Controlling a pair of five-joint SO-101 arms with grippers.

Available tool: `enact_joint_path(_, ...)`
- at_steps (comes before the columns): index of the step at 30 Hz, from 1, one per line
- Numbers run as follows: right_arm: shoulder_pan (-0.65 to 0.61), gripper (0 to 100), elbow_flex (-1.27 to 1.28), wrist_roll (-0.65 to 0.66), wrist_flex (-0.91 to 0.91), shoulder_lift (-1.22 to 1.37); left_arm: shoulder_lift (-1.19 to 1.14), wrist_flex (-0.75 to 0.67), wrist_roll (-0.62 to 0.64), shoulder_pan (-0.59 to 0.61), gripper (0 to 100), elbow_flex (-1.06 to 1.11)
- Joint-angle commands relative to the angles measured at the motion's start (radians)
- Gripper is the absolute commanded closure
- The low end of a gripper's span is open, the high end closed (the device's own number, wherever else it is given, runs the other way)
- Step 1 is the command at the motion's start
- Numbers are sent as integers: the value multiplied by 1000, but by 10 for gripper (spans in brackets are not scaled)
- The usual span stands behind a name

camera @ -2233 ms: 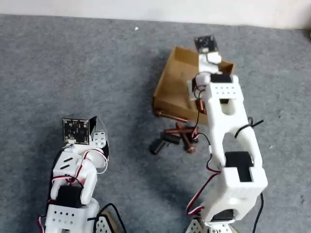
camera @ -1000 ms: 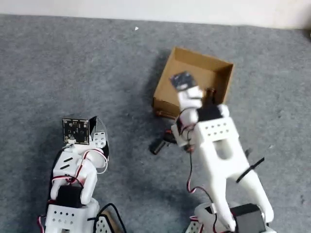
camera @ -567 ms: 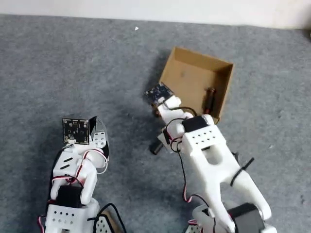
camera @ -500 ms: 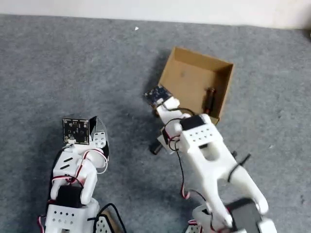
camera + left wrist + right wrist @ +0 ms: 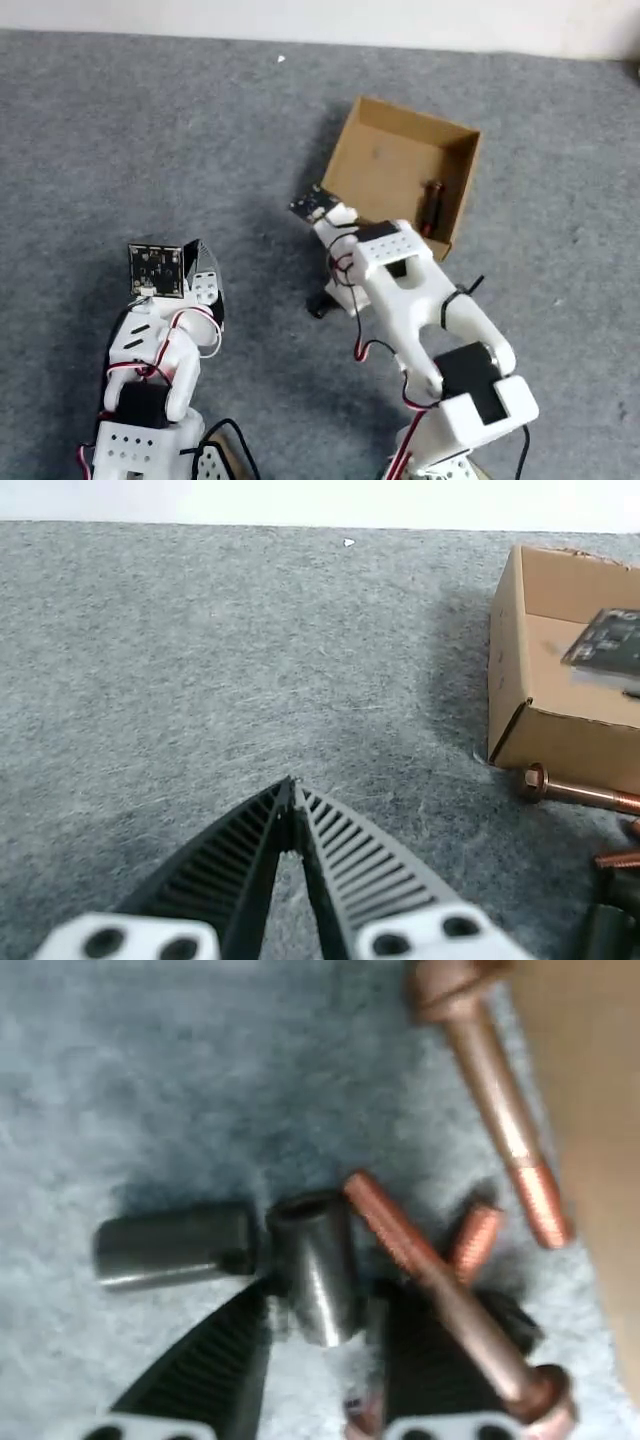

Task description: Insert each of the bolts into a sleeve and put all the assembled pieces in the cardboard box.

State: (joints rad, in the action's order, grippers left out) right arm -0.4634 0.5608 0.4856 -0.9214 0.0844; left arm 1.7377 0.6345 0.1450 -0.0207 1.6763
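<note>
Right claw (image 5: pixel 320 1302) swung from box (image 5: pixel 385 170), spread astride a sleeve (image 5: pixel 312 1260); left claw (image 5: pixel 291 790) together; bolts (image 5: pixel 490 1090) partly cropped.

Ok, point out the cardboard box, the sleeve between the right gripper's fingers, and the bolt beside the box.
cardboard box (image 5: pixel 375 165), high view, bare floor.
sleeve (image 5: pixel 315 1265), right wrist view, barrel.
bolt (image 5: pixel 590 794), left wrist view, shaft.

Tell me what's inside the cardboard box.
One dark-and-copper piece lies against a side wall of the cardboard box. The rest of the visible floor looks bare. The right arm covers the near corner.
</note>
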Motion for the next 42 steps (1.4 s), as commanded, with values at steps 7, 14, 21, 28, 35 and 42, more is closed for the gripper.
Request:
enact_joint_path(7, 16, 993, -5, 21, -154, -243, -1, 8, -9, 12, 993, 24)
enact_joint_path(14, 87, 993, 142, 15, -219, -522, -1, 8, -9, 12, 993, 24)
enact_joint_path(21, 223, 993, 312, -46, -214, -760, -1, 8, -9, 4, 989, 24)
enact_joint_path(28, 305, 993, 467, -181, -214, -1053, 10, 91, -222, 4, 989, 13)
enact_joint_path(35, 473, 993, 630, -272, -185, -1402, -1, 235, -427, -12, 984, -128)
enact_joint_path(42, 576, 993, 792, -338, -93, -1635, -5, 365, -428, -176, 931, -262)
